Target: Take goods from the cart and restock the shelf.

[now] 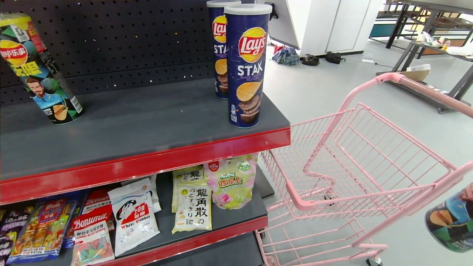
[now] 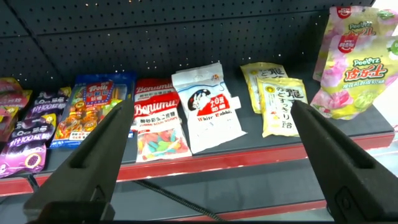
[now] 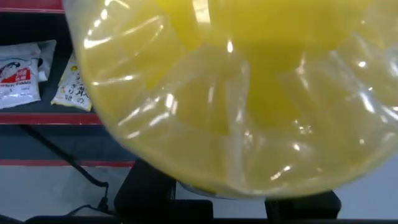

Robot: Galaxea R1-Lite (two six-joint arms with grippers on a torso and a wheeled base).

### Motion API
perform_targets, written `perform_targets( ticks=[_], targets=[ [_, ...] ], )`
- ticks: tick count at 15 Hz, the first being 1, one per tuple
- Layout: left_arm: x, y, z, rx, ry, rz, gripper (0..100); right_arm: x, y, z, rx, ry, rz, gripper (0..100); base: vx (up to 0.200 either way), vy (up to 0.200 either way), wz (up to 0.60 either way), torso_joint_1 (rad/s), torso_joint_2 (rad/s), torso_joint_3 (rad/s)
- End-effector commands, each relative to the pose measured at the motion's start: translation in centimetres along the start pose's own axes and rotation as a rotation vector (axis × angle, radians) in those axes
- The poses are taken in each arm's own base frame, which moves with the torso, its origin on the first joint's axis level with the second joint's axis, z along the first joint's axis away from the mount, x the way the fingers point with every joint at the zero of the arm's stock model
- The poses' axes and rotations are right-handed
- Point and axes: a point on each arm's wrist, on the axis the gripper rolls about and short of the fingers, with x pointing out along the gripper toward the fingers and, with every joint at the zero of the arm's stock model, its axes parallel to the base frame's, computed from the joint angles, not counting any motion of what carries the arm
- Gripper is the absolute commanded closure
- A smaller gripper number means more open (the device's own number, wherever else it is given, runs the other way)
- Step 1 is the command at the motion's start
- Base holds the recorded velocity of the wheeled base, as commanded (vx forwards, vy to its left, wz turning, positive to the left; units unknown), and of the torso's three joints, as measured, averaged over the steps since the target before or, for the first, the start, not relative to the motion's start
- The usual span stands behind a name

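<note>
Head cam sits high, angled forward and down over the shelf (image 1: 147,122) top board, with the pink cart (image 1: 369,159) on the right at mid distance. Left wrist cam is low and roughly level, facing the lower shelf bags from near. Right wrist cam is jammed against what looks like a chip can (image 3: 236,93) lid, shelf front behind it. All three catch the white candy bag (image 1: 135,218) on the lower shelf.

Counting here: two blue chip cans (image 1: 248,66) are standing on the top shelf (image 1: 147,122) with one green chip can (image 1: 40,74), and a second green chip can (image 1: 452,223) is hanging out by the one pink cart (image 1: 306,205). Below, red bags (image 2: 158,118), white bags (image 2: 208,106) and yellow bags (image 2: 283,106) are lying in twos.
</note>
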Motion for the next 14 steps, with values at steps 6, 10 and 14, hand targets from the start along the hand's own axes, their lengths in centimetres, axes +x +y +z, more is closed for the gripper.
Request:
perform_targets(
  ticks=[6, 10, 14],
  targets=[
    [0.00, 0.00, 0.00, 0.000, -0.001, 0.001, 0, -2.62, 0.35, -2.35, -0.017, -0.071, -0.018, 100, 0.000, 0.000, 0.00, 0.029, -0.09, -0.062],
    [0.00, 0.00, 0.00, 0.000, -0.001, 0.001, 0, -2.39, 0.36, -2.54, -0.017, -0.057, -0.017, 100, 0.000, 0.000, 0.00, 0.165, -0.50, -0.336],
    [0.00, 0.00, 0.00, 0.000, -0.001, 0.001, 0, -2.25, 0.35, -2.51, -0.016, -0.051, -0.016, 100, 0.000, 0.000, 0.00, 0.218, -0.60, -0.377]
  ],
)
